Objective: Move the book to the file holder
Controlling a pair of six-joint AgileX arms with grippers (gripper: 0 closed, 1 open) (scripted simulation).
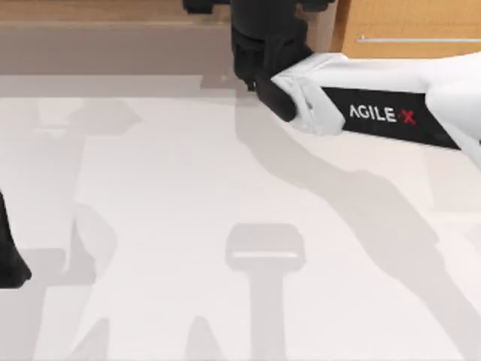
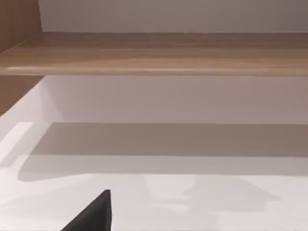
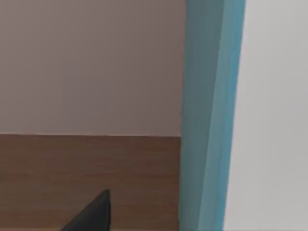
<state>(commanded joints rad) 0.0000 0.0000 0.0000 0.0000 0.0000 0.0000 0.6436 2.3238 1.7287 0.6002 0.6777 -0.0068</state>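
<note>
The book point(image 3: 208, 115) stands upright and edge-on close to my right wrist camera, as a tall light blue strip with a pale face beside it. One black finger point(image 3: 94, 216) of my right gripper point(image 1: 259, 60) stands well apart from it, so the jaws look open. In the top view this gripper reaches to the back middle of the table, at the wooden shelf point(image 1: 113, 11). The file holder cannot be made out there; the black gripper covers that spot. My left gripper point(image 1: 7, 263) is parked at the left edge, its finger point(image 2: 94, 216) wide of centre, open.
The white right arm point(image 1: 376, 113) crosses the back right of the table. A wooden cabinet front with a metal handle point(image 1: 417, 39) stands at the back right. A wooden shelf board point(image 2: 154, 53) runs along the wall over the white tabletop point(image 1: 225, 195).
</note>
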